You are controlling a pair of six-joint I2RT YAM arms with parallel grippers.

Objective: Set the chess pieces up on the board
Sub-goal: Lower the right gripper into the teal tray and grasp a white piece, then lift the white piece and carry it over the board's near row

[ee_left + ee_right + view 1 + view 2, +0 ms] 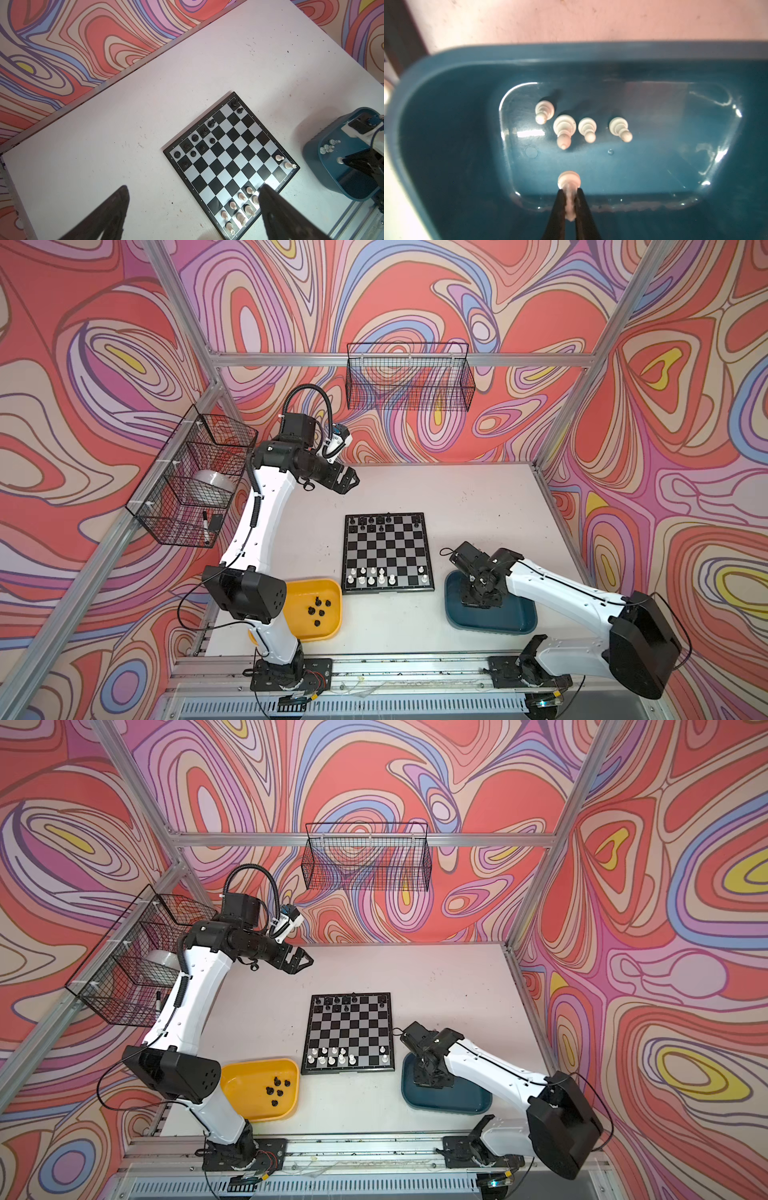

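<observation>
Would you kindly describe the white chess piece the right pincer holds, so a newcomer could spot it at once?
Find the teal tray right of the board. Inside it, the right pincer is shut on one white piece. Four other white pieces rest free nearby; only this one sits between black fingers.

We find no legible word, label, brand or number on anything in view. The board (228,164) carries tiny pale characters along its thin black border in the left wrist view, but they are too small for us to read. In both top views they do not resolve.
</observation>
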